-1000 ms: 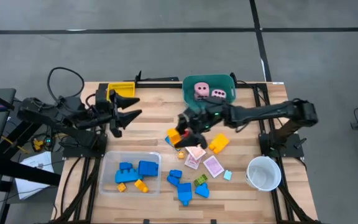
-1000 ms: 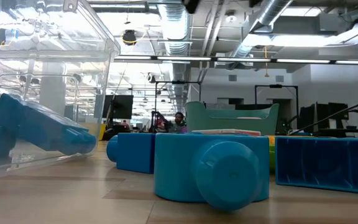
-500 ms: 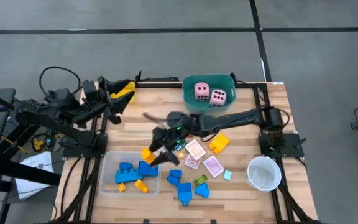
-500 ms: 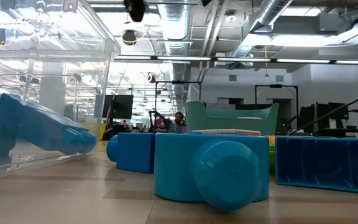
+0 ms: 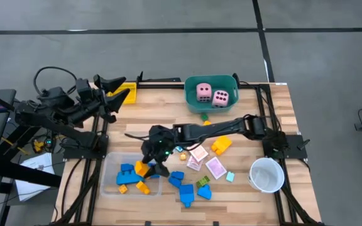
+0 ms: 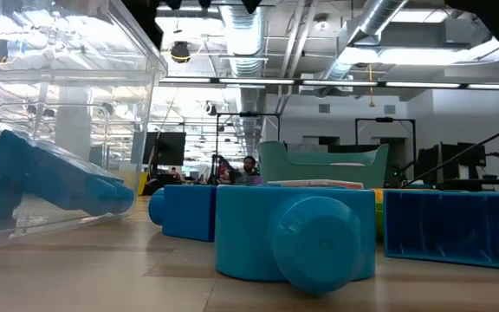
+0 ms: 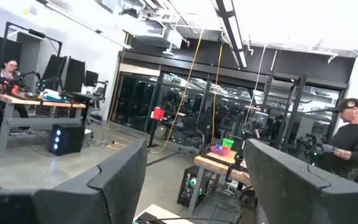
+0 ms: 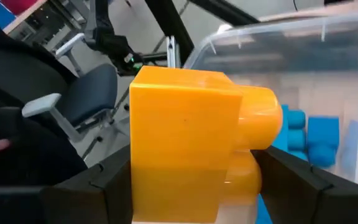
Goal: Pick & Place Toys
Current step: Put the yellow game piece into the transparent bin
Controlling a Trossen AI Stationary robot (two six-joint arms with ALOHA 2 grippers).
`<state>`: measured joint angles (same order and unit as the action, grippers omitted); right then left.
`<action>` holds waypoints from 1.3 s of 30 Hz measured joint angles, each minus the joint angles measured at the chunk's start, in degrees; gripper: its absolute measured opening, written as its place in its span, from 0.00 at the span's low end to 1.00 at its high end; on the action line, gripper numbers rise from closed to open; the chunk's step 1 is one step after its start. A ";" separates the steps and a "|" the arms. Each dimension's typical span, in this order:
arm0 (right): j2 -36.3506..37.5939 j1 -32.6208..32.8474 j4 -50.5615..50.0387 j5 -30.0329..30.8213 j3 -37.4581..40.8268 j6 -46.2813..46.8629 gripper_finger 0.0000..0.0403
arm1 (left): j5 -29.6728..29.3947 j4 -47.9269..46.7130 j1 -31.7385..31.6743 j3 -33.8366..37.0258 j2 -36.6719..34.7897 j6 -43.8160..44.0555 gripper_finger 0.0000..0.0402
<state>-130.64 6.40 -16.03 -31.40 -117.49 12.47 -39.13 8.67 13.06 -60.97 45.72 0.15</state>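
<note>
My right gripper point(image 5: 148, 164) is shut on a yellow-orange block point(image 8: 185, 137) and reaches across the table to the clear tray point(image 5: 107, 186). The tray holds blue blocks point(image 5: 128, 169) and small orange pieces point(image 5: 143, 186). Two pink dice point(image 5: 212, 95) lie in the teal tub point(image 5: 191, 102). Pink-white cards point(image 5: 215, 167), another orange block point(image 5: 220, 145), blue blocks point(image 5: 184, 186) and a green block point(image 5: 203, 182) lie on the wood. My left gripper point(image 5: 114, 90) is open and empty at the far left, above the yellow tray point(image 5: 127, 87). My right gripper pinches the yellow-orange block by two opposite sides point(image 8: 143, 180) between its two fingers point(image 8: 98, 183). The block's round studs point(image 8: 260, 121) stick out sideways, one of them against a finger. The block is lifted clear, above the clear tray's right part point(image 5: 142, 168).
A white cup point(image 5: 267, 174) stands at the near right. In the low view big blue blocks point(image 6: 293, 238) fill the foreground, with the clear tray point(image 6: 59, 113) at the left. People show in the room beyond the table in the left wrist view.
My right gripper has carried the yellow-orange block from beside the teal tub toward the table's left and near edges, to above the clear tray. My left gripper has drawn back toward the far left corner and tipped up.
</note>
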 joint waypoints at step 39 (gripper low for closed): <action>-1.94 -0.22 -4.65 4.82 -2.45 4.31 0.79 | -0.02 -0.73 0.00 0.00 -0.03 0.07 0.66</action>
<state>-132.57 6.18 -20.68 -26.58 -119.94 16.78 -39.16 7.93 13.06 -60.97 45.69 0.22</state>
